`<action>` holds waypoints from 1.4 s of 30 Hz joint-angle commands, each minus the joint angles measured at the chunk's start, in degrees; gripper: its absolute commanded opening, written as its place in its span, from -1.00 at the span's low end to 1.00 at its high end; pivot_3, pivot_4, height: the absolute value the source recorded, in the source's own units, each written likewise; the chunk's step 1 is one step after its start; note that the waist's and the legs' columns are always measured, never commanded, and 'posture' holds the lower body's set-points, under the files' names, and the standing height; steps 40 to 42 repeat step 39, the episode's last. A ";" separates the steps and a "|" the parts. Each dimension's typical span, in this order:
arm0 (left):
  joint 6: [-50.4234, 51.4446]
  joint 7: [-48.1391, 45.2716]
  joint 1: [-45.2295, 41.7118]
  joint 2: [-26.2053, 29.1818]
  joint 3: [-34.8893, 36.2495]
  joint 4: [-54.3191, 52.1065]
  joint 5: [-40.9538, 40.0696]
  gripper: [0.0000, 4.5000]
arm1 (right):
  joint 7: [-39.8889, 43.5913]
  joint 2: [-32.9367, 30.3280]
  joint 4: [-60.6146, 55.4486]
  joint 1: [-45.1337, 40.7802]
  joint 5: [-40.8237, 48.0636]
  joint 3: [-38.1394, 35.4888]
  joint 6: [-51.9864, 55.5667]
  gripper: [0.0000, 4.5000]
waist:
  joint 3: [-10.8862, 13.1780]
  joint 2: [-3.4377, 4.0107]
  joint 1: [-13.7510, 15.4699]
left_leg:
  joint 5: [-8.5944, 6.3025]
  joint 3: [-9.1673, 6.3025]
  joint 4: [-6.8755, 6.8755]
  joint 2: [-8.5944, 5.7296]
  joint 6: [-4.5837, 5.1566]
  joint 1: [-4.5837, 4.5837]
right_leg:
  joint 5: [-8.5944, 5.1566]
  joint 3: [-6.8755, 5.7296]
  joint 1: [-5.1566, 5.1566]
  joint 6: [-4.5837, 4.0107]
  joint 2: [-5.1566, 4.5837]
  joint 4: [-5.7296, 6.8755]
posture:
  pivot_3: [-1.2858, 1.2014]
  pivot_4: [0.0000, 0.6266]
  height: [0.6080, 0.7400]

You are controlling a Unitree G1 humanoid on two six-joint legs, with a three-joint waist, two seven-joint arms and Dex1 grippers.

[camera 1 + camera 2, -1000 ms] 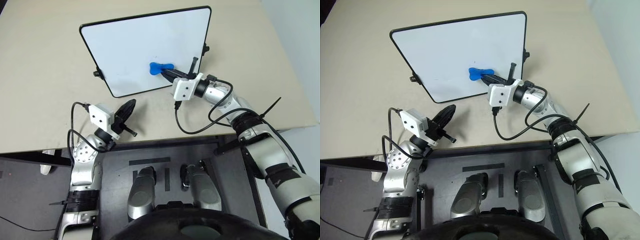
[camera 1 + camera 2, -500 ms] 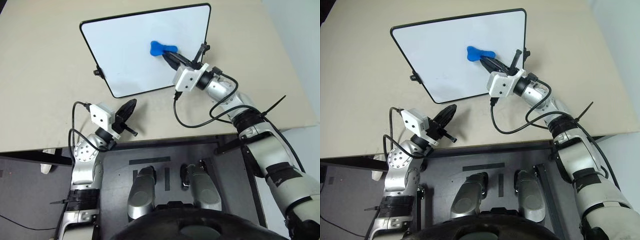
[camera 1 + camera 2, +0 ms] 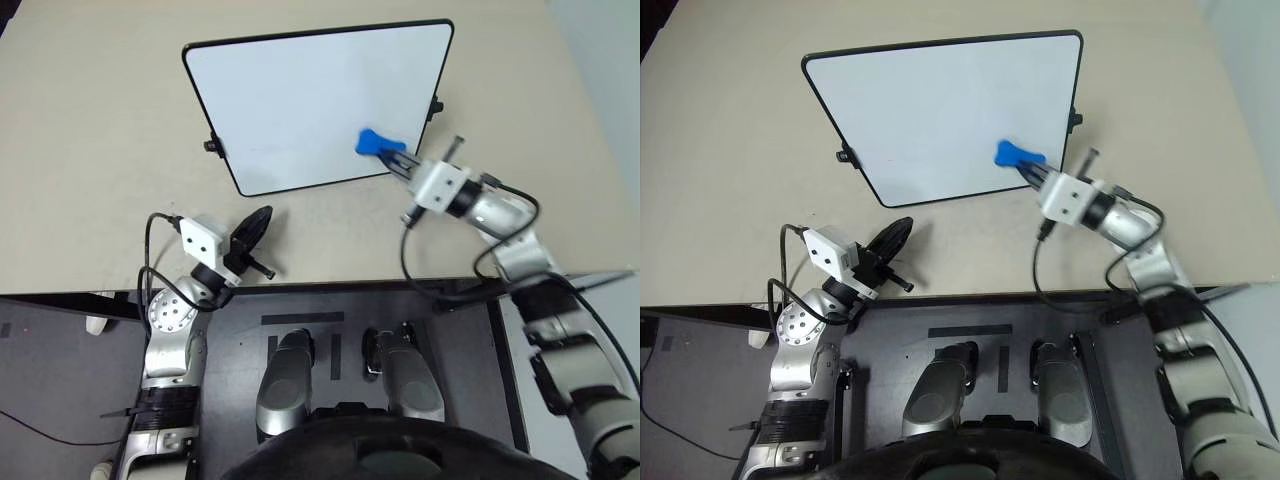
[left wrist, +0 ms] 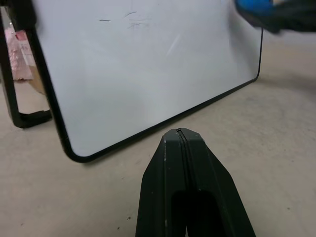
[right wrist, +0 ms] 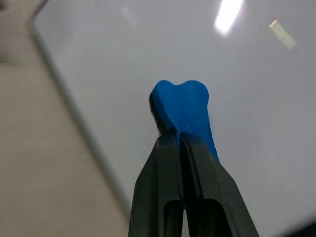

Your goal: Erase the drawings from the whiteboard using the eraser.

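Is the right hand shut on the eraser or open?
Shut: the right hand has its fingers pinched around the blue eraser, over the whiteboard.

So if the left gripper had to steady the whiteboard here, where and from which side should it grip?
Probably the near rounded corner of the whiteboard, approached from the robot's side. The thin black rim there faces the shut left gripper across bare table, while the right gripper with the eraser occupies the other near corner. It must open first.
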 commanded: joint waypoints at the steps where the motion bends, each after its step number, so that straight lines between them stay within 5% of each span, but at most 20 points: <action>1: -0.25 -0.46 -0.33 0.68 0.15 -2.00 -0.36 -1.00 | 7.32 -6.30 -12.13 6.09 6.68 -3.88 10.24 -0.99 | -0.02 -0.03 0.02 | 0.01 0.03 0.00 0.00 -0.02 -0.02 | -0.02 0.00 0.02 0.08 0.00 -0.04 | 0.03 -0.52 1.00; 9: 0.65 -1.58 -2.02 1.09 -0.38 -1.02 -0.55 -1.00 | 13.83 -13.30 -20.48 14.98 7.03 -4.83 22.66 -0.99 | 0.02 -0.12 -0.51 | 0.01 0.11 -0.02 0.01 0.17 0.44 | -0.27 0.05 0.72 0.54 0.12 -0.09 | 0.03 -0.52 1.00; 12: 0.78 -1.98 -2.18 1.22 -0.19 -0.87 -0.69 -1.00 | 13.72 -12.33 -20.93 15.02 7.00 -5.04 25.05 -0.70 | 0.03 -0.13 -0.55 | 0.22 0.09 -0.01 0.02 0.48 0.61 | -0.44 0.10 0.94 0.84 0.16 -0.11 | 0.03 -0.52 1.00; 21: 0.97 -3.15 -3.00 2.34 0.92 0.12 -1.26 -1.00 | 12.26 -11.60 -25.71 17.09 8.67 -9.64 26.52 0.66 | 0.02 -0.13 -0.33 | 0.52 0.07 0.02 0.00 1.03 0.59 | -0.52 0.12 0.92 1.07 0.17 -0.22 | 0.03 -0.52 1.00; 30: 1.43 -3.93 -4.29 4.80 2.33 0.65 -1.79 -1.00 | 14.08 -12.21 -33.78 21.25 19.84 -20.65 35.19 0.66 | 0.00 -0.17 0.02 | 0.41 0.06 0.04 -0.09 0.89 0.51 | -0.39 0.12 0.95 0.75 0.21 -0.33 | 0.03 -0.52 1.00; 42: 2.90 -4.32 -3.88 5.46 1.79 -0.50 -2.42 -1.00 | 12.05 -10.64 -35.08 24.00 18.95 -20.35 35.73 0.66 | -0.01 -0.17 0.00 | 0.34 0.05 0.12 -0.07 0.78 0.53 | -0.69 0.16 0.96 1.14 0.26 -0.30 | 0.03 -0.52 1.00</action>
